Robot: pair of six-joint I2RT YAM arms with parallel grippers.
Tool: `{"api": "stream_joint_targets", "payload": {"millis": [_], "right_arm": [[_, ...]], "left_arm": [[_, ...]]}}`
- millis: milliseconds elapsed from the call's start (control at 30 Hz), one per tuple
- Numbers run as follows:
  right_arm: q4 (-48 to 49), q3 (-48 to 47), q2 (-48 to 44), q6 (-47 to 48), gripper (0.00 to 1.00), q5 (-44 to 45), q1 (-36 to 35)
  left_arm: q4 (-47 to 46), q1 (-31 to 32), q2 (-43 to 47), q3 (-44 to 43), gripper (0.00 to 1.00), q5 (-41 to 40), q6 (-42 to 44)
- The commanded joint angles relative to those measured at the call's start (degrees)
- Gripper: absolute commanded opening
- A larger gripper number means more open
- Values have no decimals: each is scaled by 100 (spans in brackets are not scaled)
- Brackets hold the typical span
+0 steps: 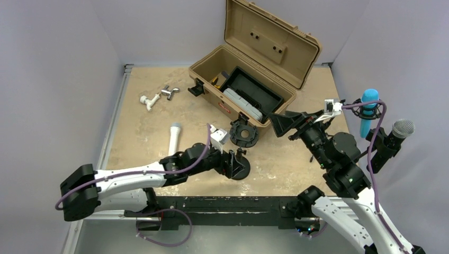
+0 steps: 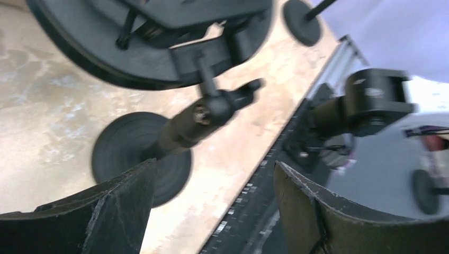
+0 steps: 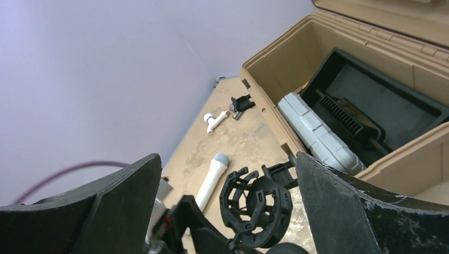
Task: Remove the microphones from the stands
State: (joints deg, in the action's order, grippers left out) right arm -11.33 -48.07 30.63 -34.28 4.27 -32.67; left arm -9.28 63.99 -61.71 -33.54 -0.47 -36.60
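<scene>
1. The white plastic microphone with a grey tip (image 1: 174, 138) lies flat on the sandy tabletop (image 1: 143, 143), well apart from its mount, so I judge the removal done.
2. My left gripper (image 2: 214, 168) hangs with fingers spread at the black round-based stand (image 1: 239, 170). The post is just ahead and unclamped, and I read this as a steadying position.
3. The black ring-shaped shock mount (image 1: 244, 133) stands empty.
4. My right gripper (image 1: 276, 125) gapes wide and holds nothing, just right of the mount.
</scene>
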Motion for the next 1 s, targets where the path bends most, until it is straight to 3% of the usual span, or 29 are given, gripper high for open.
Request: {"api": "stream_joint_targets", "payload": {"millis": [0, 200, 300, 367, 500, 700, 767, 967], "right_arm": [[394, -203, 3, 234, 96, 243, -1], [437, -167, -96, 266, 96, 438, 2], [488, -117, -185, 264, 96, 502, 0], [510, -117, -188, 264, 95, 519, -3], [561, -93, -154, 294, 95, 538, 2], [688, -38, -43, 343, 95, 550, -1], [718, -7, -27, 334, 95, 533, 4], [759, 70, -35, 331, 95, 550, -3]], "left_arm": [[-1389, 87, -618, 312, 77, -813, 1038], [-2044, 97, -1309, 164, 68, -1207, 1573], [-2196, 96, -1536, 86, 59, -1403, 1621], [-2157, 113, -1601, 81, 50, -1840, 1534], [-2044, 118, -1705, 113, 42, -2714, 1511], [-1768, 114, -1573, 111, 15, -3841, 1444], [-1626, 105, -1528, 71, 1, -4455, 1427], [-1790, -15, -1655, -185, 0, -5694, 1899]]}}
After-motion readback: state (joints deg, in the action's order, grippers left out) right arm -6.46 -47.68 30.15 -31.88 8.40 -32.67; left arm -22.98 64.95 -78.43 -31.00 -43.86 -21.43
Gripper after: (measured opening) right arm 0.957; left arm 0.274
